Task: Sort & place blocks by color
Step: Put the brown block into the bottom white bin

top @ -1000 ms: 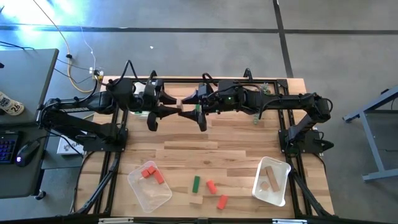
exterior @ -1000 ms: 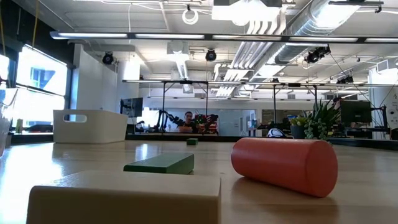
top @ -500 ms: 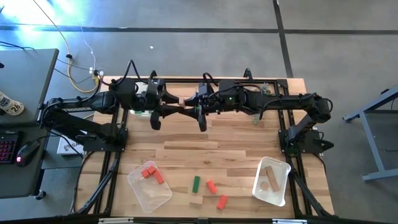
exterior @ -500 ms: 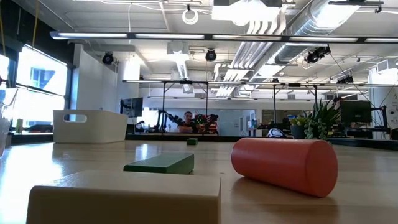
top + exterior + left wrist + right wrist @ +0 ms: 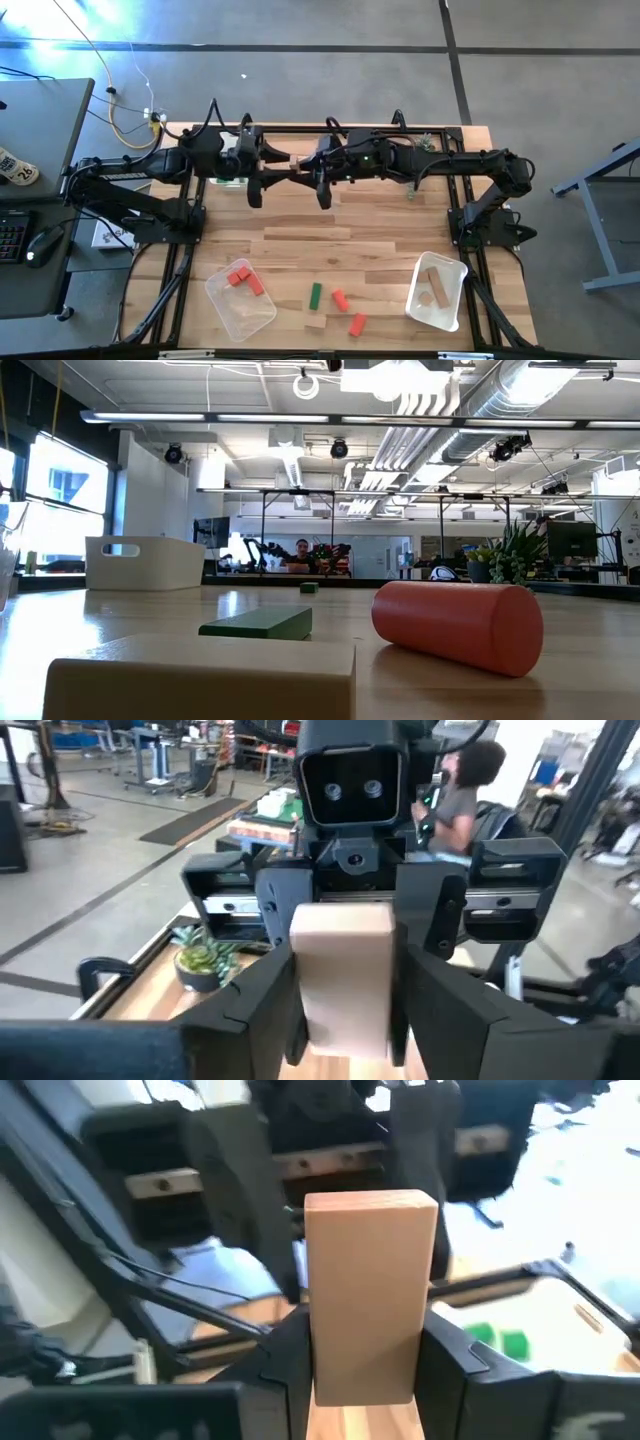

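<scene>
High view: we see both tools meeting above the table's far edge around one tan block (image 5: 370, 1295), the right tool (image 5: 365, 1370) clamped on it, the left tool (image 5: 345, 990) spreading wide. A loose hold could let it drop. It looks like plain, smooth, pale wood, standing upright.

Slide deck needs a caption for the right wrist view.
Right gripper shut on a tan block, facing the left gripper mid-handover.
</scene>
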Action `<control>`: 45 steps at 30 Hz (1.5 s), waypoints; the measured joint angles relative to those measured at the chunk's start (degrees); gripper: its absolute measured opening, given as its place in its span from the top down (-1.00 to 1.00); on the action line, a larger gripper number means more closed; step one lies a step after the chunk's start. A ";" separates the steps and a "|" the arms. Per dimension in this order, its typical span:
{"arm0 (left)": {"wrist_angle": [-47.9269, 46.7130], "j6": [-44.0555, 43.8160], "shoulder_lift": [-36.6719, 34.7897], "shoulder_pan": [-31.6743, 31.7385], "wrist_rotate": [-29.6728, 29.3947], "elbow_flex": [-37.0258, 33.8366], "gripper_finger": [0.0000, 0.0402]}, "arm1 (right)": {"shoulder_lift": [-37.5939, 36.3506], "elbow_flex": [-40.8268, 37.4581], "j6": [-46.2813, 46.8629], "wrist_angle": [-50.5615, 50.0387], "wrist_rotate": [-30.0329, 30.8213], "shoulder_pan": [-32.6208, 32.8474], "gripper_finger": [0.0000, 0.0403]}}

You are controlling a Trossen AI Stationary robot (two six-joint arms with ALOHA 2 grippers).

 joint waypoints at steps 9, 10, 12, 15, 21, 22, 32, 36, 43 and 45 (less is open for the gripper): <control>-3.92 0.47 0.00 0.02 -0.37 0.00 -0.05 | 0.00 -0.01 7.87 -15.49 5.81 1.58 0.47; -4.29 0.47 0.00 0.02 -0.37 0.00 -0.06 | 0.00 0.00 9.31 -17.33 6.43 2.04 0.47; -5.00 1.18 0.00 0.02 -0.18 0.00 -0.06 | 0.00 0.00 12.79 -20.99 7.51 3.12 0.47; -6.40 3.53 0.00 0.02 0.42 0.00 -0.05 | 0.00 0.00 17.56 -26.87 7.84 5.06 0.47; -9.15 5.40 0.00 0.00 0.42 0.00 -0.04 | 0.00 0.00 27.25 -36.74 12.34 9.60 0.47; -9.40 5.39 0.00 0.00 0.42 0.00 -0.04 | 0.00 0.00 29.10 -38.37 13.45 10.36 0.47; -10.05 5.37 0.00 0.00 0.42 0.00 -0.03 | 0.00 -0.02 50.33 -55.47 21.33 19.67 0.47; -10.05 5.35 0.00 -0.02 0.42 0.00 -0.03 | 0.04 -0.59 59.67 -64.39 22.47 24.05 0.47; -10.29 5.24 0.00 -0.02 -0.26 0.00 -0.03 | 0.04 -0.59 69.35 -76.82 20.04 32.03 0.47; -10.36 4.68 0.00 -0.02 -0.28 0.00 -0.03 | 0.04 -0.60 70.64 -79.08 18.65 34.18 0.47</control>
